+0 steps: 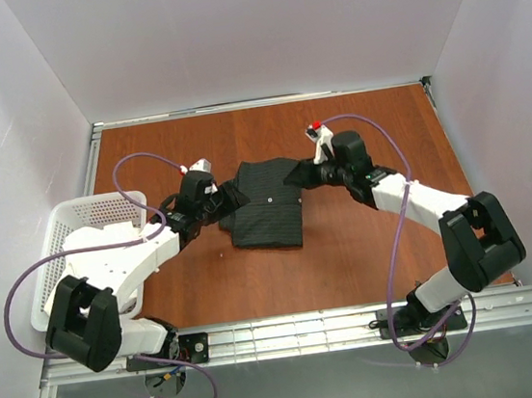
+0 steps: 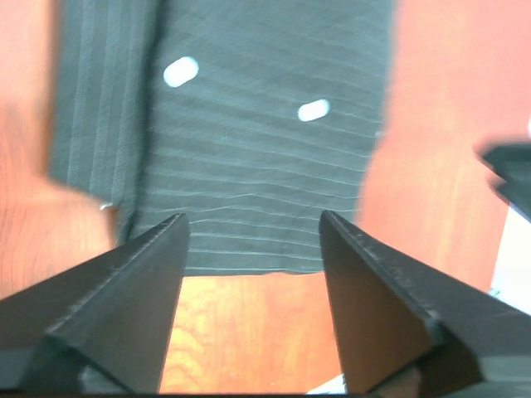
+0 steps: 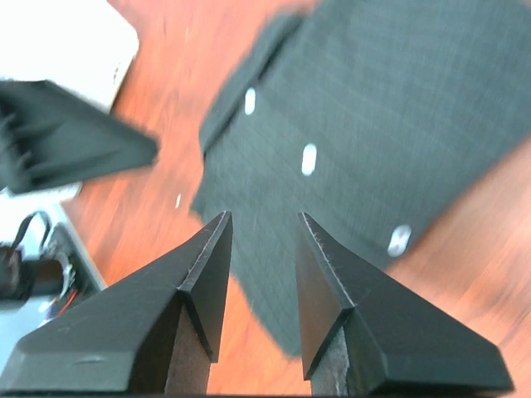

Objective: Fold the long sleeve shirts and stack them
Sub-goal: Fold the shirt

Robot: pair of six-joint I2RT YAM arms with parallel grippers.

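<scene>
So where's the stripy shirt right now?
In the top view the dark stripy shirt lies in the middle of the table, between the left hand and the right hand, with the white basket further left.

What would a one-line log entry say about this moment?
dark shirt: folded, flat on table | left gripper: open, empty | right gripper: partly open, empty

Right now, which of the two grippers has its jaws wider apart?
The left gripper: its fingers stand far apart over the edge of the shirt, holding nothing. The right gripper shows only a narrow gap.
</scene>
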